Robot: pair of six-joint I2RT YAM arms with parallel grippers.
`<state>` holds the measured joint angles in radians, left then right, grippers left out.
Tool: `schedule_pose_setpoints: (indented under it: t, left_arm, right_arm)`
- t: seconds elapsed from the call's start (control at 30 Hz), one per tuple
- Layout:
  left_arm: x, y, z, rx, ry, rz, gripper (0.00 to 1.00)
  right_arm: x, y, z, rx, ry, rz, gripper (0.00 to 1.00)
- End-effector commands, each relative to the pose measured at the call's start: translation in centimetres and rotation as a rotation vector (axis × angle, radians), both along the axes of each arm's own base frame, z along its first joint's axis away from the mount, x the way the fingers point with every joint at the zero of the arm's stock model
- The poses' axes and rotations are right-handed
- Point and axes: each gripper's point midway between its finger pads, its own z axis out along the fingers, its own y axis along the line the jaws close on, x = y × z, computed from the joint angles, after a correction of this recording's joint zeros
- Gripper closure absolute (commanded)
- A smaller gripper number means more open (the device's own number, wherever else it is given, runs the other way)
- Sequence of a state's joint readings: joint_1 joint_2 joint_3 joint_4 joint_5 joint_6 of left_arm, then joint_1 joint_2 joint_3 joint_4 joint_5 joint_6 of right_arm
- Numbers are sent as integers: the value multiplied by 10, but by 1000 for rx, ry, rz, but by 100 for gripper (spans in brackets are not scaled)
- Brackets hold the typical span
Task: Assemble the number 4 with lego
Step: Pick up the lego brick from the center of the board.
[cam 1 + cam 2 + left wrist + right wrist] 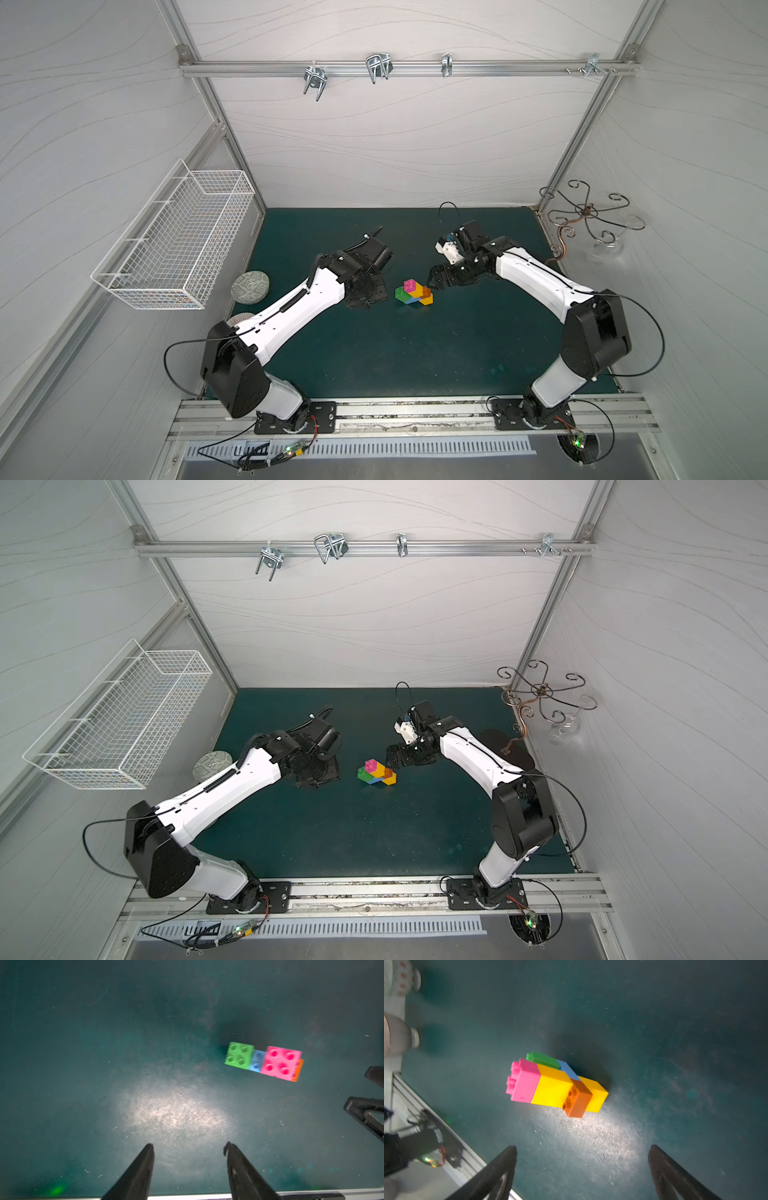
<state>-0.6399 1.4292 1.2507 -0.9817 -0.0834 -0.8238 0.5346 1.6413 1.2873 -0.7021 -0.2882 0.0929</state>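
Currently number 4 [413,293] sits mid-frame on desk [415,353], unheld. Empty right hand [582,1149] gapes wide; left hand [189,1147] part-open, also empty. Risk: nearby right hand could clip offset orange brick [578,1101], toppling figure.

Both top views look steeply down from high, sharing the whole mat [374,353]. Both wrist cameras face it closely, sharing the number 4 [264,1061].

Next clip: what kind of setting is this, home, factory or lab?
Likely a lab test cell rather than a home: left arm and right arm bolted to a rail, a green mat, aluminium framing around white panels.
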Motion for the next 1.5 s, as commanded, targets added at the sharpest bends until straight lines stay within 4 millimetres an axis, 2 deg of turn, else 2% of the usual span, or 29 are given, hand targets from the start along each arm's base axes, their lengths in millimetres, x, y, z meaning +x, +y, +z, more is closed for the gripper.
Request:
schedule_pose_setpoints:
  t: [0.0,0.23,0.37,0.6,0.83,1.27,1.37,1.47]
  left_arm:
    - [6,2,5,-64,-58,-7,42]
    - [1,14,-8,-89,-52,0,42]
    - [1,15,-11,-100,-53,4,42]
    - [4,15,-11,-105,-55,1,42]
    - [7,16,-10,-110,-58,5,42]
    - [8,18,-9,-109,-64,10,42]
    - [9,18,-7,-111,-68,10,42]
    - [10,18,-5,-113,-72,7,41]
  right_arm:
    - [-4,25,6,74,-125,179,1]
    - [-2,40,-9,68,-253,379,6]
    - [5,44,-19,35,-306,421,8]
    - [2,59,-36,-8,-322,509,11]
    - [12,62,-46,-54,-332,499,21]
    - [13,64,-53,-49,-305,499,63]
    - [11,64,-52,-37,-281,502,69]
    - [7,66,-42,49,-226,493,73]
